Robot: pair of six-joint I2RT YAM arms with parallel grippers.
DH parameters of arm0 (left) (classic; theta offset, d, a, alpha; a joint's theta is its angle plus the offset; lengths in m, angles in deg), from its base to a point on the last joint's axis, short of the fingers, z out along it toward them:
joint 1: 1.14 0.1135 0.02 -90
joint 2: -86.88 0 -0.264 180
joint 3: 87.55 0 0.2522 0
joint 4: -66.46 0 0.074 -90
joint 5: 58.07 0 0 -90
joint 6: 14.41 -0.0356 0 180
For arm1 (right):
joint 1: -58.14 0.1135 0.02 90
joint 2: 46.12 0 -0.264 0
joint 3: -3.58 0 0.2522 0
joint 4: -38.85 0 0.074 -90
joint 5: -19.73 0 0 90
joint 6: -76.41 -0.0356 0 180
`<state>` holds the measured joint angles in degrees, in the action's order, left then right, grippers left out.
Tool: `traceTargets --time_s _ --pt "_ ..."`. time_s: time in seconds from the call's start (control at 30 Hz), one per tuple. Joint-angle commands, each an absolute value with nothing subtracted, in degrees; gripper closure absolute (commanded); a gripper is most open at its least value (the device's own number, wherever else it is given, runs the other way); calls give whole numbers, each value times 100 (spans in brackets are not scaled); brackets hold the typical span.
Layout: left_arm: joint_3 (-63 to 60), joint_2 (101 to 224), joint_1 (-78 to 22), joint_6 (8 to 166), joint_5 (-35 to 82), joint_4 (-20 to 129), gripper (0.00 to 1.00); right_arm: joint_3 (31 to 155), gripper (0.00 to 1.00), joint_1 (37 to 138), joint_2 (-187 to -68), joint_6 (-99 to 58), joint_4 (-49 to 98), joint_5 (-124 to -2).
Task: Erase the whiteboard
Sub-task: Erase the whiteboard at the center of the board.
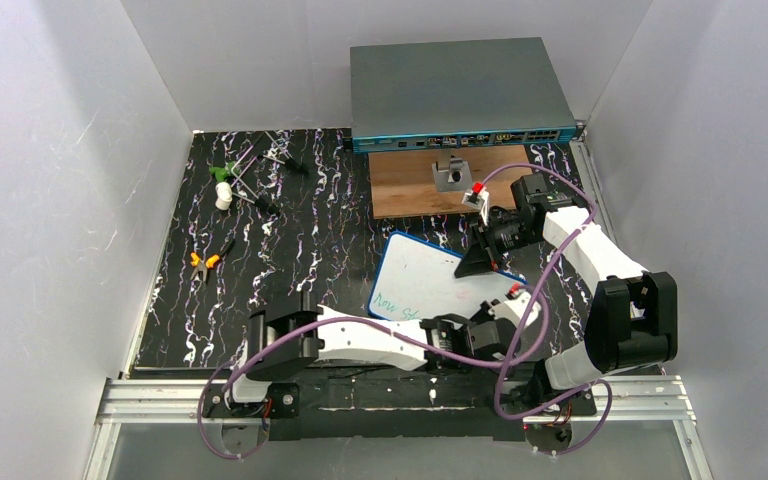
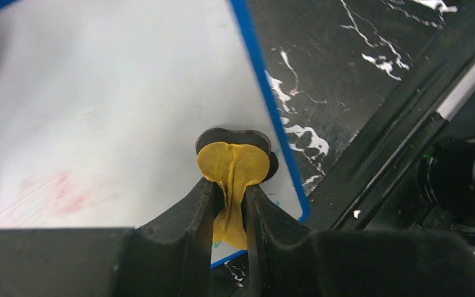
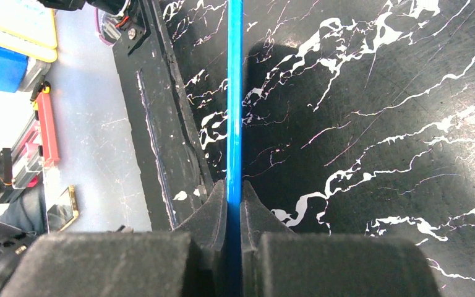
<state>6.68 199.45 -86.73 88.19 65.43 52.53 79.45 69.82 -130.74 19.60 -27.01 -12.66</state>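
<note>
The whiteboard [image 1: 422,278] lies tilted on the black marbled mat, with green writing [image 1: 393,306] along its near left part. My right gripper [image 1: 468,266] is shut on its far right edge; in the right wrist view the blue rim [image 3: 234,93] runs edge-on between the jaws of the right gripper [image 3: 234,193]. My left gripper [image 1: 505,312] is at the board's near right corner. It is shut on a yellow-faced eraser [image 2: 233,162] with a black pad, which rests on the white surface [image 2: 99,93] beside the blue rim. A faint red smear [image 2: 62,193] shows there.
A large grey box with ports [image 1: 460,90] stands at the back. In front of it is a wooden board [image 1: 410,185] with a small metal bracket [image 1: 450,174]. Orange-handled pliers [image 1: 205,262] and markers and tools [image 1: 245,172] lie on the mat's left. White walls enclose the area.
</note>
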Motion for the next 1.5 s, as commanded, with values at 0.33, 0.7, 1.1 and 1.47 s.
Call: traceTargets --time_s 0.33,0.7,1.1,1.47 --pt "213 19315 -8254 9339 6275 5522 100 8057 99 7010 -12997 1843 -3032 -902" --pt "930 20098 -8679 8440 5342 5078 100 8055 99 6998 -12997 1854 -3037 -903" --pt "1315 20259 -8501 8839 6349 4307 100 8057 99 6988 -12997 1858 -3040 -899" --pt "1018 19461 -7880 8858 6620 5129 100 8062 99 6983 -13023 1862 -3041 -902"
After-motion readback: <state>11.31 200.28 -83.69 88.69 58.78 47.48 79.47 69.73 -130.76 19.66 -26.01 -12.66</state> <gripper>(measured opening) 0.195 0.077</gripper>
